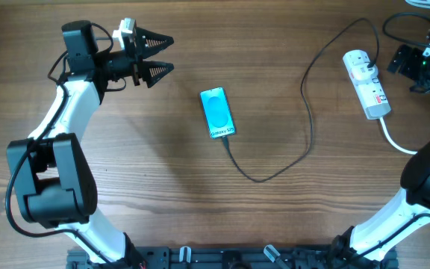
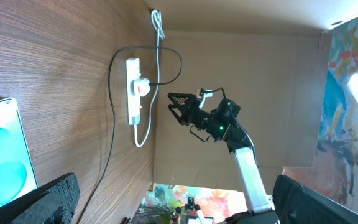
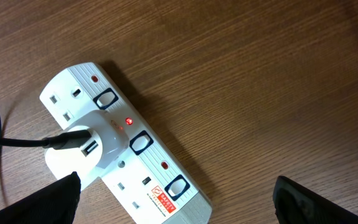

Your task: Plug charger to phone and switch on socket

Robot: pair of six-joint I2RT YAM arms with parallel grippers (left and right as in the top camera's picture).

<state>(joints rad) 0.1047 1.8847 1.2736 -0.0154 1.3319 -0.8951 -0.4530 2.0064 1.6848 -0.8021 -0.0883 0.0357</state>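
The phone (image 1: 217, 112) lies face up mid-table, its teal screen lit; the left wrist view catches it at the left edge as the phone (image 2: 2, 155). The charger (image 1: 307, 112), a thin black cable, meets the phone's near edge, loops right and runs to a white adapter (image 3: 92, 146) in the socket (image 1: 366, 84). On the socket (image 3: 166, 180) a red light (image 3: 128, 121) glows by the middle switch. My right gripper (image 3: 179, 211) hovers open above the socket, holding nothing. My left gripper (image 1: 160, 56) stands open and unladen, left of the phone.
The socket's thick white cord (image 1: 394, 142) trails toward the right table edge. The right arm's base (image 1: 379, 224) and the left arm's base (image 1: 151, 258) stand near the front edge. A cardboard wall (image 2: 241, 62) rises beyond the table's right side.
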